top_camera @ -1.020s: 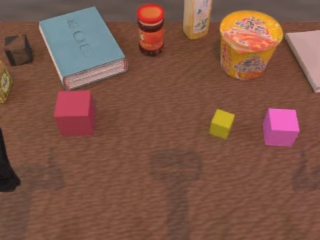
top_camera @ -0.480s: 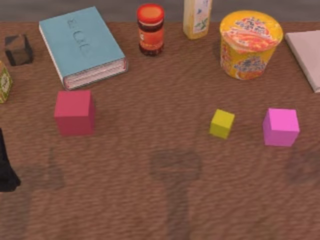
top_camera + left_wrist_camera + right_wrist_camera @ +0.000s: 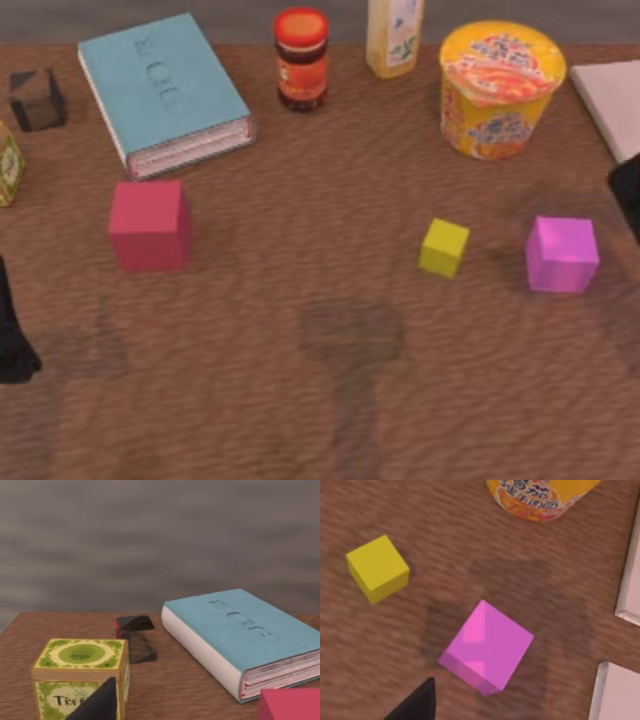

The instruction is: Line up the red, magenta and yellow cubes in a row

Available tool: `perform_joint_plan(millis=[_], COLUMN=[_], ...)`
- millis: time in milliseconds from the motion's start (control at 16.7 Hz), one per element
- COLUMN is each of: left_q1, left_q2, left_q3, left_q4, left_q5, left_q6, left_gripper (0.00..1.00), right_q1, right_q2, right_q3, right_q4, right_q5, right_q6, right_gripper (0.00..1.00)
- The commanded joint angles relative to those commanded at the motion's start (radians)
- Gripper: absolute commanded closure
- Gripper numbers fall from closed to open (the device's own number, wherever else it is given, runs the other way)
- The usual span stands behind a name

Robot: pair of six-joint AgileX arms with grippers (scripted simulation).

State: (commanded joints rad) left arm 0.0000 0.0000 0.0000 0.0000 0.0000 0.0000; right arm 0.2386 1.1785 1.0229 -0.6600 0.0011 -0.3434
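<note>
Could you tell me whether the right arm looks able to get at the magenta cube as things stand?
Probably yes. The right end effector sits at the table's right edge near the magenta cube, which stands alone, apart from the yellow cube and the noodle cup.

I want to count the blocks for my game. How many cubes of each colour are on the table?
Red cube: 1
Magenta cube: 1
Yellow cube: 1
Dark grey-black cube: 1
Total: 4 cubes
</note>
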Motion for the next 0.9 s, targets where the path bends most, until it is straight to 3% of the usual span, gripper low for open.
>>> perform_joint_plan(millis=[420,900], left_q1=[0.000,0.000], left_q2=[0.000,0.000], left_q3=[0.000,0.000], left_q4=[0.000,0.000], left_q5=[0.000,0.000], left_q6=[0.000,0.000], left_gripper=[0.00,0.00], right_q1=[0.139,0.221], right_q2=[0.763,1.144], right_q3=[0.604,1.000], right_q4=[-0.404,-0.608], right_q5=[0.005,0.003], right_q6=[-0.204,-0.323], right_gripper=[0.00,0.00])
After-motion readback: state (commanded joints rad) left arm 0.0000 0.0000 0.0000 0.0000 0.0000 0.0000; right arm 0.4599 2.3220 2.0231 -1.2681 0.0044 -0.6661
